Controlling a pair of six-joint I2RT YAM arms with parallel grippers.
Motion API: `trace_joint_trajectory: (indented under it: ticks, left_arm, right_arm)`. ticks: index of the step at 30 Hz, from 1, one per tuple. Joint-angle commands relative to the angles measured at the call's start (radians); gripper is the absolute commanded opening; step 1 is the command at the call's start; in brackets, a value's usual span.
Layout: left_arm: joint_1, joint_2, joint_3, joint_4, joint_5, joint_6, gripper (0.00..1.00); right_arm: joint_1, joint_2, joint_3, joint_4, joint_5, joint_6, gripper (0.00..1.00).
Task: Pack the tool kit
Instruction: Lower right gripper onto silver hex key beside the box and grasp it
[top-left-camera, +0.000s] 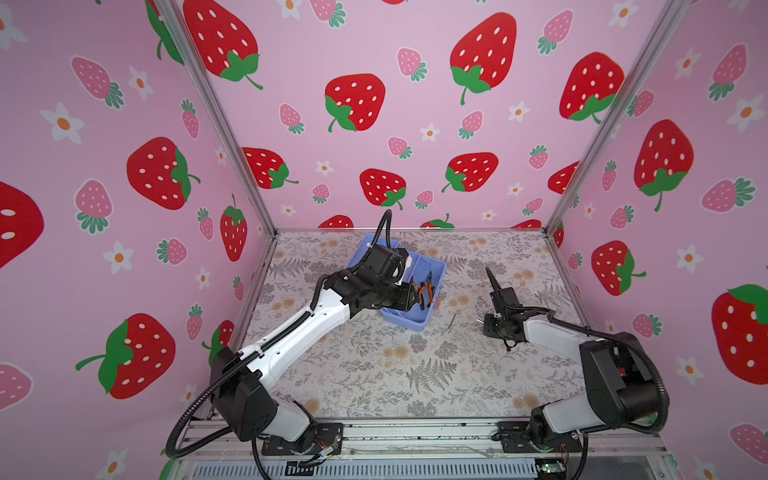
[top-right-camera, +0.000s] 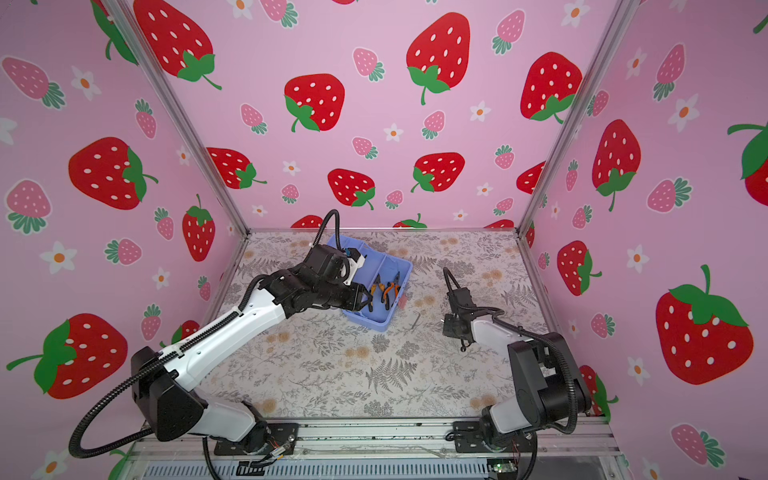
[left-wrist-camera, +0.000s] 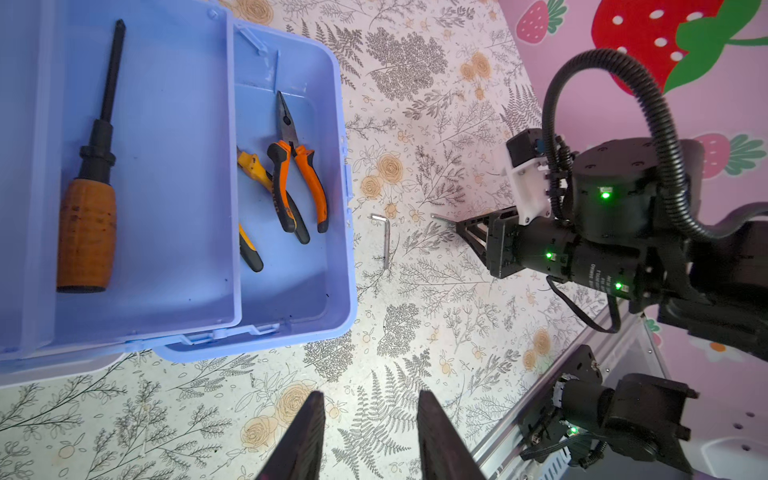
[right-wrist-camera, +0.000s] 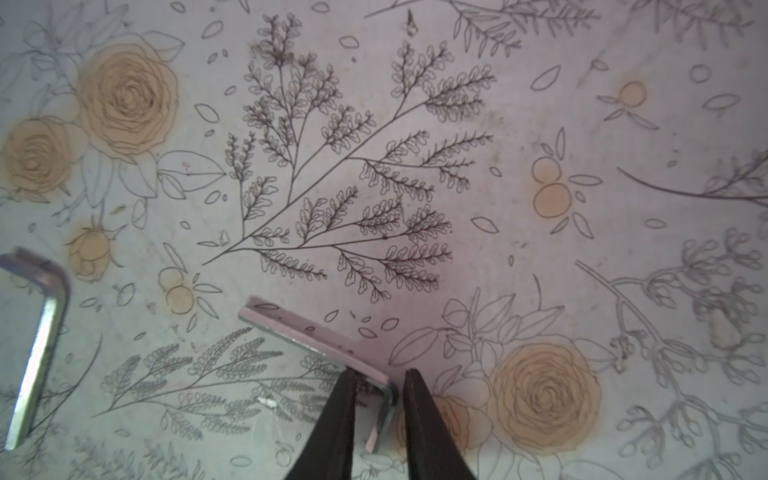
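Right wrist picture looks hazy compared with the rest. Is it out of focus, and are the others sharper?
Right wrist view: soft throughout, with a pinkish haze; the hex key between the right fingers seems to mirror the floral print. Left wrist view: crisp on the screwdriver, softer on the left fingers. In both top views: evenly lit, but the frame posts splay outward, a wide-lens effect.

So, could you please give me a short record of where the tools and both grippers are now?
Tool box: open, on the table
Tray: screwdriver
Base: orange pliers; yellow pliers partly under the tray
Table: loose hex key beside the box
Left gripper: open, empty
Right gripper: jaws straddle second hex key's bend; grip unclear
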Motion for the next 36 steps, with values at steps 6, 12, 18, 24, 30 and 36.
trace_joint_trajectory:
  ticks: [6, 12, 18, 24, 30, 36]
  left_arm:
    - [-0.002, 0.035, 0.042, 0.022, 0.092, -0.026, 0.41]
    - [-0.007, 0.058, 0.046, 0.017, 0.101, -0.028, 0.41]
    - [-0.01, 0.068, 0.047, 0.02, 0.113, -0.033, 0.41]
    - [-0.013, 0.068, 0.048, 0.019, 0.116, -0.028, 0.41]
    - [-0.015, 0.073, 0.051, 0.016, 0.117, -0.023, 0.41]
    - [-0.015, 0.093, 0.068, -0.007, 0.109, -0.013, 0.41]
  right_arm:
    - [0.005, -0.039, -0.057, 0.043, -0.115, 0.017, 0.12]
    - [0.005, -0.108, -0.088, 0.082, -0.173, 0.016, 0.05]
    - [0.005, -0.184, -0.115, 0.108, -0.229, 0.017, 0.02]
    - [0.005, -0.185, -0.091, 0.05, -0.172, -0.032, 0.24]
    - [0.006, -0.088, -0.021, 0.019, -0.127, -0.092, 0.43]
    - [0.012, 0.01, 0.032, 0.004, -0.084, -0.149, 0.45]
